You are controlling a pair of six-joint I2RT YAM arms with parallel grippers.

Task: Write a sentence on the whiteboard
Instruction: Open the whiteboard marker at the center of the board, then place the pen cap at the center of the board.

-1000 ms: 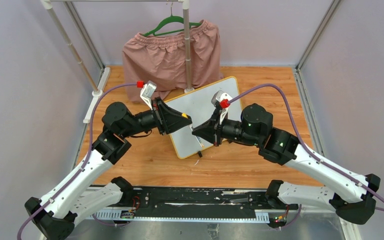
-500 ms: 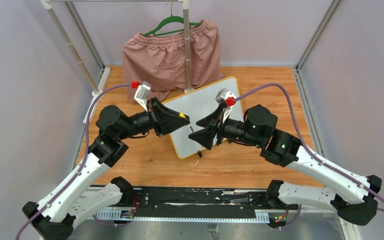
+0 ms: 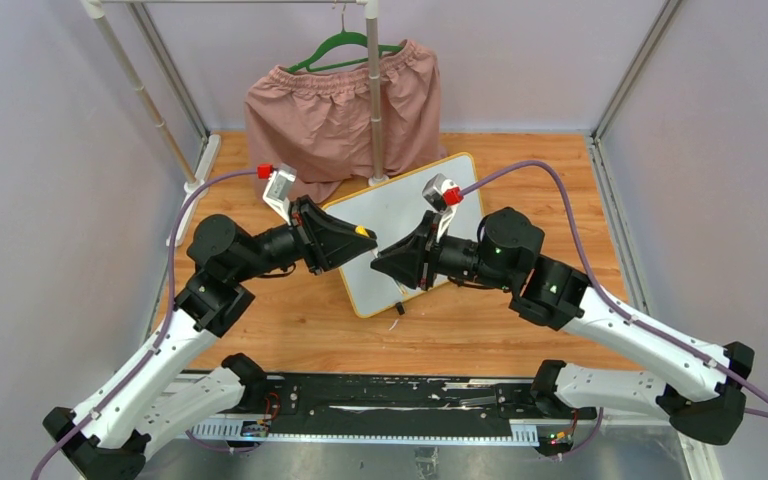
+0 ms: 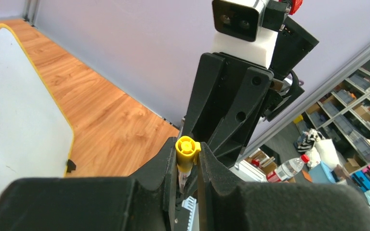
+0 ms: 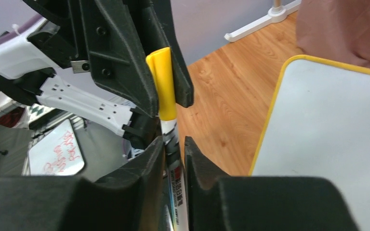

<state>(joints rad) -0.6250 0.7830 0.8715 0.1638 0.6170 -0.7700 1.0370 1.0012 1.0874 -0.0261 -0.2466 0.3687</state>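
The black-and-white left arm (image 3: 175, 335) rises from its base at the near edge, bends at the elbow and reaches inward to the right; the matching right arm (image 3: 620, 325) mirrors it, reaching left; their black two-finger grippers meet tip to tip; the left gripper (image 3: 365, 233) pinches the cap of a yellow-capped white marker pen (image 5: 164, 82); the right gripper (image 3: 380, 258) is closing its fingers (image 5: 149, 163) around the pen's barrel.

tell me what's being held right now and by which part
A marker: the left claw pinches its yellow cap. The right claw straddles the barrel just below; whether it grips cannot be told.
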